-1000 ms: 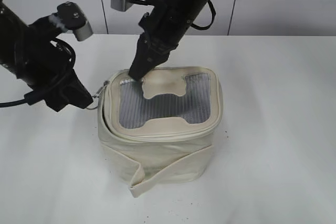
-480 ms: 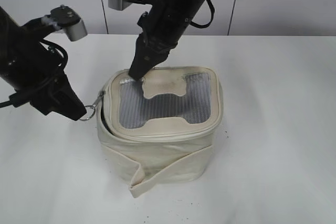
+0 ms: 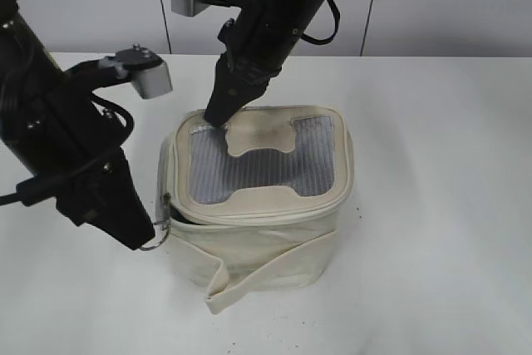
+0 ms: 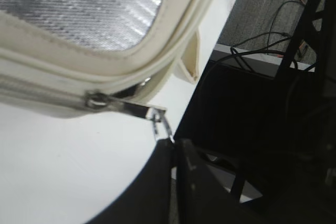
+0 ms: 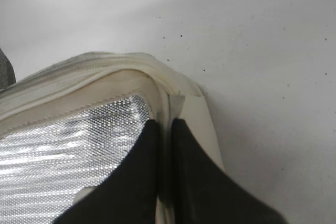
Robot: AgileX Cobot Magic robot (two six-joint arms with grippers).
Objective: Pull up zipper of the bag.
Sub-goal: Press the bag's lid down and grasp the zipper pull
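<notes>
The cream bag [image 3: 258,243] stands mid-table with its grey mesh top [image 3: 249,164] facing up. The zipper track [image 3: 249,215] runs round the lid rim. One silver slider [image 3: 166,201] sits at the front-left corner; it also shows in the left wrist view [image 4: 97,99], with its ring pull [image 4: 163,128] drawn taut. My left gripper [image 3: 148,240] [image 4: 173,142] is shut on that ring, low beside the bag. My right gripper [image 3: 214,118] [image 5: 163,124] is shut, its tips pinching the cream edge at the lid's back-left corner. I see no second slider.
The bag's loose strap [image 3: 249,270] hangs folded at the front. The white table [image 3: 432,205] extends to the right and front. A grey wall stands behind. The left wrist view shows the table's edge with dark frames and cables [image 4: 273,77] beyond it.
My left gripper has moved from the bag's back-left side down toward the front, drawing the ring and slider along the left rim to the front-left corner. The right gripper has stayed put.
</notes>
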